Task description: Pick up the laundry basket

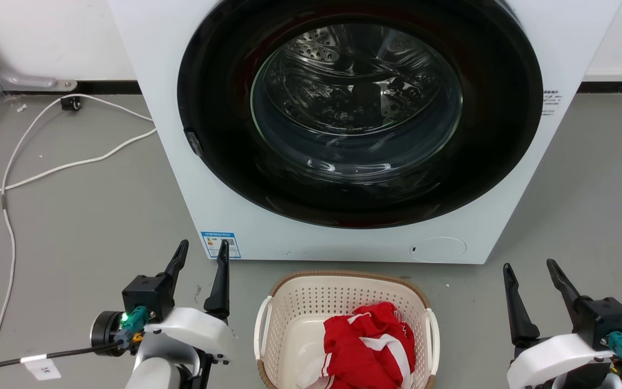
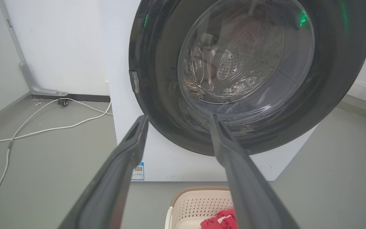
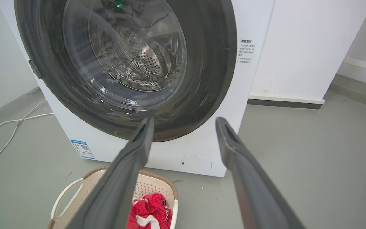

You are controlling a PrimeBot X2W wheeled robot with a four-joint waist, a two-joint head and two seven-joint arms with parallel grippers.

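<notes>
The cream laundry basket (image 1: 311, 308) with perforated walls, a brown rim and white side handles stands on the grey floor in front of the washer, at the bottom middle of the head view. A red and white garment (image 1: 370, 346) lies inside it. My left gripper (image 1: 203, 251) is open, to the left of the basket and apart from it. My right gripper (image 1: 529, 267) is open too, off to the basket's right. The basket (image 2: 199, 205) peeks in low in the left wrist view, and its left handle (image 3: 64, 198) shows in the right wrist view.
A white front-loading washer (image 1: 181, 81) with a shut dark round door (image 1: 359, 113) stands right behind the basket. White cables (image 1: 35, 167) run over the floor at the left. A white wall (image 3: 300, 47) and a skirting board lie to the right.
</notes>
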